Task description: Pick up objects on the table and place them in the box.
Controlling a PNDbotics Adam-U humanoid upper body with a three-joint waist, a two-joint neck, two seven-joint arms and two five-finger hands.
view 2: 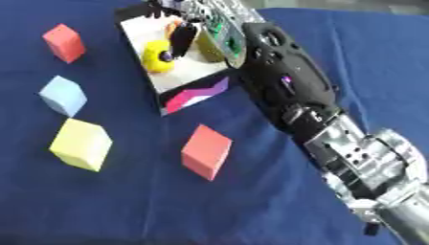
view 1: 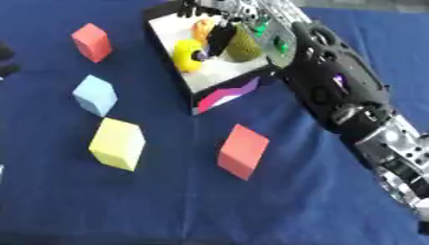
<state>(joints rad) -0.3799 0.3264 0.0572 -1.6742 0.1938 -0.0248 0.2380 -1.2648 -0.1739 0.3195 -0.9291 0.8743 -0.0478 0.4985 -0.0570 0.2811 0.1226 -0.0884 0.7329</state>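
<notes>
Below, a desk draped in blue cloth is shown. The right arm is extended from the lower right to a white box, over which the right hand is held with its fingers spread. A yellow object lies inside the box. On the cloth are a yellow cube, two red cubes and a light-blue cube.

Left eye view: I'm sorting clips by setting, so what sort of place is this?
Probably a robot test or demo tabletop: a blue cloth, loose foam-like blocks such as the yellow block, and a small white box holding toys.
</notes>
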